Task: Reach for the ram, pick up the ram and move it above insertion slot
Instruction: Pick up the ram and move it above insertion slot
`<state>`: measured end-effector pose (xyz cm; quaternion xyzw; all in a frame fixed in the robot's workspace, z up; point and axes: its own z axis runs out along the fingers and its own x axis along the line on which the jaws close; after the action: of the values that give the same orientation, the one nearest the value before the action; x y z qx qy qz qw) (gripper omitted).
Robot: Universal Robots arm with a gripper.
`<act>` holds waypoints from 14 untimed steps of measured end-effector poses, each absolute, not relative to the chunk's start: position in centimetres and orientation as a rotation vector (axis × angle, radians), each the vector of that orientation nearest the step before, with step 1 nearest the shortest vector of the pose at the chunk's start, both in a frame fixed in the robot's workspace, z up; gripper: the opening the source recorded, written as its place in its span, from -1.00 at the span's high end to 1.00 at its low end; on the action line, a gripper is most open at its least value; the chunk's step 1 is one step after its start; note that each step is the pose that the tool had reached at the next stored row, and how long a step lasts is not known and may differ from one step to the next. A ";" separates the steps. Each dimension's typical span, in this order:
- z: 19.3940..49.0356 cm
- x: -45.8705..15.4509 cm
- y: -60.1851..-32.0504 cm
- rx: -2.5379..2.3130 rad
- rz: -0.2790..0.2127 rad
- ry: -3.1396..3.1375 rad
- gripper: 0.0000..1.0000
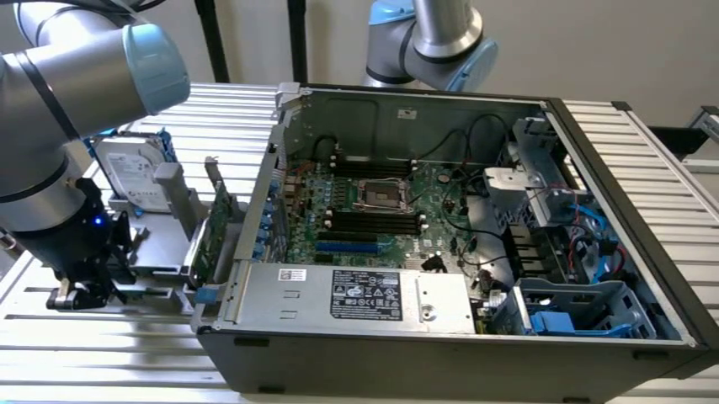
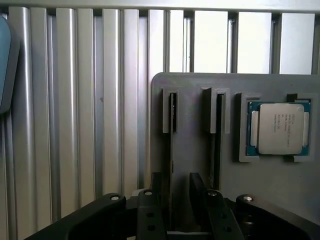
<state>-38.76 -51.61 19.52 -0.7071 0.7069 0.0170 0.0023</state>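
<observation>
So the gripper (image 1: 87, 295) is sitting low over the grey holder plate (image 2: 260, 190) on the slatted table (image 1: 101, 353), off to the exterior view's left of the open PC case (image 1: 450, 362). Its jaws are standing part open and gripping nothing. In the wrist view the two fingers (image 2: 150, 210) are straddling the ram (image 2: 172, 145), which is standing on edge in a narrow slot of the plate, so it's showing up as just a thin dark strip. Can't tell if either finger is touching it. A second slot just beside it is looking much the same, and a CPU (image 2: 280, 128) is lying in its own recess next to that. In the exterior view a hard drive (image 1: 130, 172) and a green expansion card (image 1: 214, 240) are standing upright between the arm and the case. The black memory slots (image 1: 371, 223) on the motherboard (image 1: 450, 198) are sitting well apart from the gripper.
</observation>
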 end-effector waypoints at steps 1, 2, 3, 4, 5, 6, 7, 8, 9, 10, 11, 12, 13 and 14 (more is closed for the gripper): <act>19.5 -38.8 -51.6 -2.219 0.054 2.217 0.27; 19.5 -38.8 -51.6 -2.219 0.054 2.217 0.27; 19.5 -38.8 -51.6 -2.220 0.054 2.217 0.27; 19.5 -38.8 -51.6 -2.220 0.054 2.216 0.27; 19.5 -38.8 -51.6 -2.220 0.054 2.216 0.27; 19.5 -38.8 -51.6 -2.221 0.054 2.216 0.27; 19.5 -38.8 -51.6 -2.221 0.054 2.216 0.31; 19.5 -38.8 -51.6 -2.221 0.054 2.216 0.44; 19.6 -38.8 -51.6 -2.221 0.054 2.215 0.44; 19.6 -38.8 -51.6 -2.221 0.054 2.215 0.58; 19.6 -38.8 -51.6 -2.221 0.055 2.215 0.58; 19.6 -38.8 -51.6 -2.222 0.055 2.216 0.58; 19.6 -38.8 -51.6 -2.222 0.055 2.216 0.58; 19.6 -38.8 -51.6 -2.222 0.055 2.216 0.58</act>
<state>-38.76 -51.61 19.57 -0.7080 0.7060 0.0175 0.0017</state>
